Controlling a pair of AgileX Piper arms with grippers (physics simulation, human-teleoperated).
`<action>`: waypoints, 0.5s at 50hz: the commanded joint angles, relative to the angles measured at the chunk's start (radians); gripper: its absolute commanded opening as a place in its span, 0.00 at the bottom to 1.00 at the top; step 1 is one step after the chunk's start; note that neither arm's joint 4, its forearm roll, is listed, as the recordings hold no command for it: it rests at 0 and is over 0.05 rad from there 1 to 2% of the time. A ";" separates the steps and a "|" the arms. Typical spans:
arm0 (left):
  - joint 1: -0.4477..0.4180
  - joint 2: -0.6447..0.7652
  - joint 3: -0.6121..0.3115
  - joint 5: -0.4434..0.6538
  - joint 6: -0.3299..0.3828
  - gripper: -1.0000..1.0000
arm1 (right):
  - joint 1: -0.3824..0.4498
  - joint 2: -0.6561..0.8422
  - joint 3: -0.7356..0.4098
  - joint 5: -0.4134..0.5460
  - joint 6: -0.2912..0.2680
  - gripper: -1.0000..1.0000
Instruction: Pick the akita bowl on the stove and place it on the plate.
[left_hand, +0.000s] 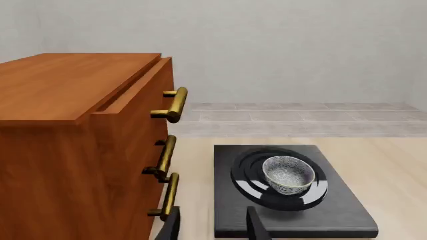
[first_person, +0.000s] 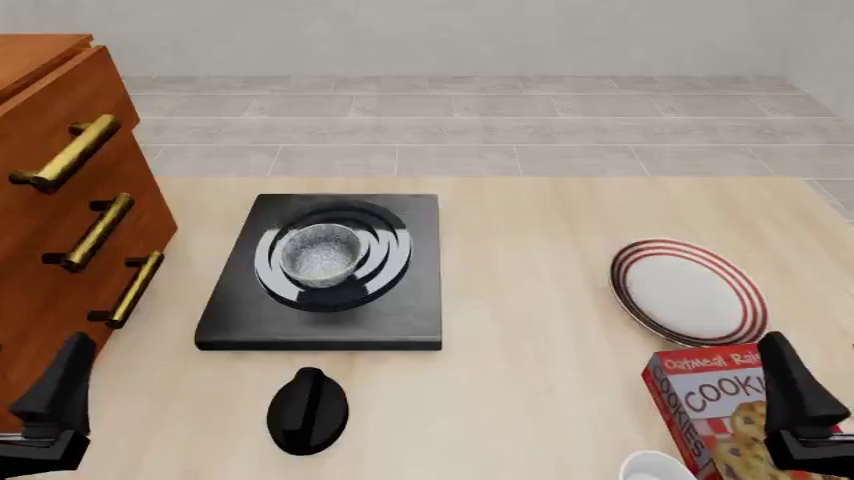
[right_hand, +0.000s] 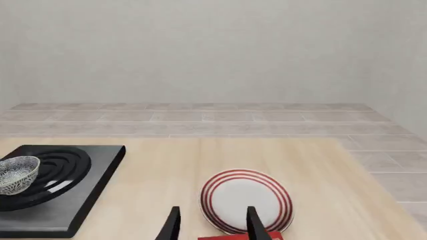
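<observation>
Closest to the camera in the front view, both grippers sit low at the near edge of the table. The left gripper (first_person: 47, 405) is down in the near left corner, the right gripper (first_person: 801, 400) in the near right one. In the wrist views each one's fingers stand apart with nothing between them, so both are parted and empty.

Right by the right gripper there's a red cookie box (first_person: 714, 415) lying at an angle, and a white cup (first_person: 657, 467) peeks in at the very bottom edge just beside it. Near the left-middle of the table there's a loose black round knob (first_person: 308, 409), sitting on the table a bit in front of the stove.

A little further out is the plate (first_person: 690, 291), white with red stripes, on the right side just past the cookie box, nothing on it. The stove (first_person: 324, 272) is left of centre, well apart from the plate, with bare table between them. The akita bowl (first_person: 318, 253) sits upright on the burner rings, roughly in their middle.

On the far left stands a wooden drawer cabinet (first_person: 60, 190) with brass handles (first_person: 94, 232), close beside the stove. Its top drawer looks pulled out slightly in the left wrist view.

Beyond the table edge it's just grey tiled floor (first_person: 467, 130) and a plain wall.
</observation>
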 joint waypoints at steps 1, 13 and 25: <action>0.000 0.000 0.000 0.000 0.000 1.00 | 0.000 0.004 -0.005 -0.001 -0.005 1.00; 0.000 0.000 0.000 0.000 0.000 1.00 | 0.022 0.051 -0.019 -0.013 -0.035 1.00; 0.000 0.000 0.000 0.000 0.000 1.00 | 0.081 0.260 -0.115 -0.106 -0.052 1.00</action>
